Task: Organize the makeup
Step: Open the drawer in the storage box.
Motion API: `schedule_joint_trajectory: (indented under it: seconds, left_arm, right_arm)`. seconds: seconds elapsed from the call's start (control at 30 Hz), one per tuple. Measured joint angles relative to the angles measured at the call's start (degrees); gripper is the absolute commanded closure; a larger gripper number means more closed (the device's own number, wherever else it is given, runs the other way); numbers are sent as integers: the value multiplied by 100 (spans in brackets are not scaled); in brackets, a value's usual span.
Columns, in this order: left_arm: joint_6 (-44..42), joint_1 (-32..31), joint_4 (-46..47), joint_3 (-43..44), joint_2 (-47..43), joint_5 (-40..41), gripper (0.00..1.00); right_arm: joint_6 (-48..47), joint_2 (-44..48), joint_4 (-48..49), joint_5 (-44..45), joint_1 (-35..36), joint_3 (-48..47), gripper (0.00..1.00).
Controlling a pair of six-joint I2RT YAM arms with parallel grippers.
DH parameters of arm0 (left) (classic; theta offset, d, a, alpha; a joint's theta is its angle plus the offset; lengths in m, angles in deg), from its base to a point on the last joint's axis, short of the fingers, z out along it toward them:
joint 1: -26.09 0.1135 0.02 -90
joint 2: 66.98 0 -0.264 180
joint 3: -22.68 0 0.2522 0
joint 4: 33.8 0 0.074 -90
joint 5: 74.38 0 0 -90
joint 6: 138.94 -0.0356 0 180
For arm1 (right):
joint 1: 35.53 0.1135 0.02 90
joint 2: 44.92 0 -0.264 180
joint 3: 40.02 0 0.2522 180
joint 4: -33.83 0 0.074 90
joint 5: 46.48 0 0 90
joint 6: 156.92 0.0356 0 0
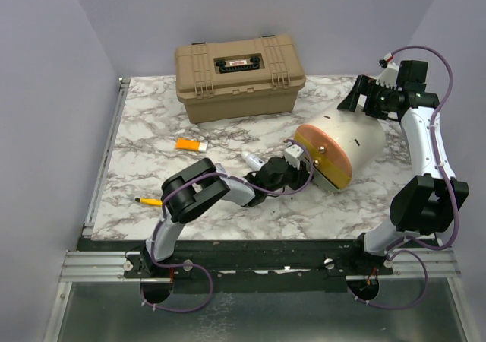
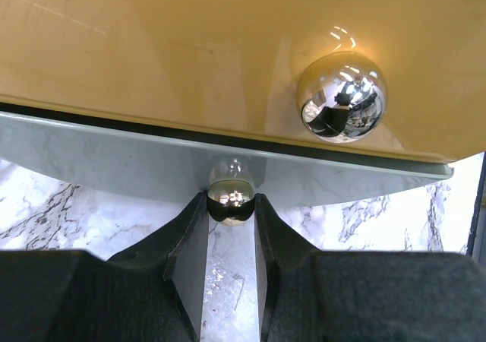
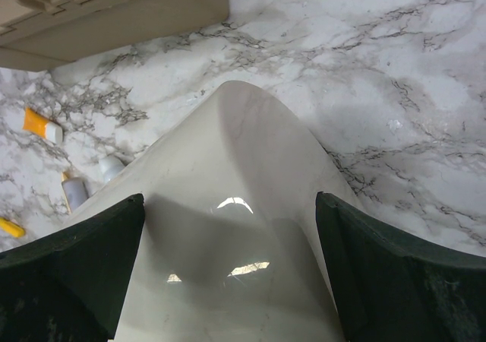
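A cream-and-orange round makeup box lies on its side on the white marble table (image 1: 144, 129). The left gripper (image 1: 300, 159) is closed on the metal knob of the box's grey drawer. The right gripper (image 1: 355, 99) hangs open over the top of its cream body. To the left of the box, a small pale tube (image 1: 253, 159) lies near, a flat orange tube (image 1: 191, 144) farther off, and a thin yellow pencil (image 1: 149, 201) farthest. Behind the box and to its left stands a closed tan plastic hard case (image 1: 239, 76).
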Motion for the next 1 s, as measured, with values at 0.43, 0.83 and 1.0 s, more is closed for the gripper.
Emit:
schedule_joint_trajectory:
  seconds: [0.43,0.83,1.0]
  left_arm:
    - [7,0,2,-136,-107,-4,89]
    - [7,0,-4,-278,-221,-9,89]
    - [7,0,-15,-326,-269,-13,89]
  right_arm:
    - [22,4,2,7,0,2,5]
    - [26,11,20,7,0,20,5]
    - [26,11,20,7,0,20,5]
